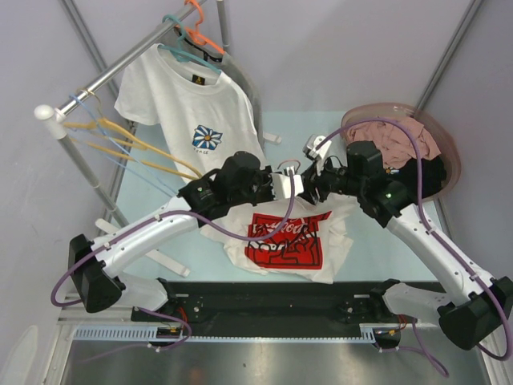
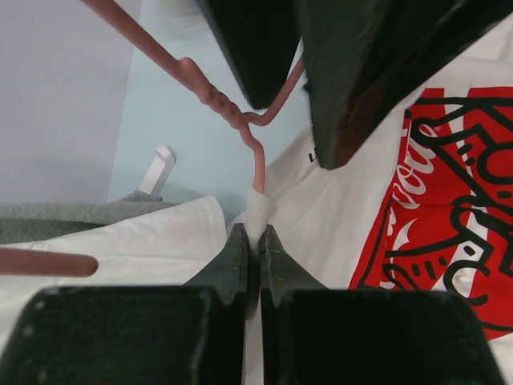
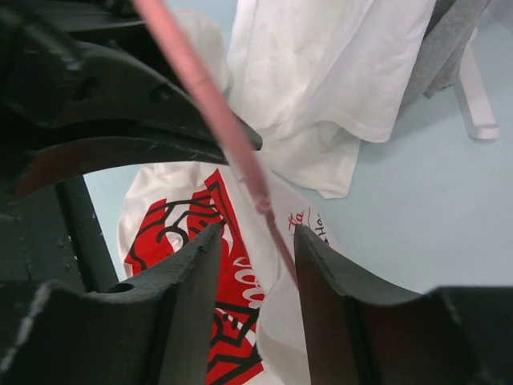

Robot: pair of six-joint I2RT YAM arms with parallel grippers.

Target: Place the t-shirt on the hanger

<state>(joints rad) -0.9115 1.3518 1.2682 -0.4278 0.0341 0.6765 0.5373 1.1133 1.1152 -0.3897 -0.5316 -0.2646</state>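
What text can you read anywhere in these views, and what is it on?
White script on the t-shirt, in its red print: creased, unreadable.
Small neck lettering on the same shirt, right wrist view: "La", "Ho", rest hidden.
Dark neck label on the hanging daisy shirt: too small to read.

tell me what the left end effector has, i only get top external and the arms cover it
Observer: Left wrist view shows the left end effector shut on a white fold of the t-shirt.
Operator: and the right one, gripping anything
Observer: No, the right end effector is open; the hanger wire runs through the gap unclamped.
Operator: hanger in the shirt yet
Observer: Its wire disappears into the pinched fold, just below the twisted neck.
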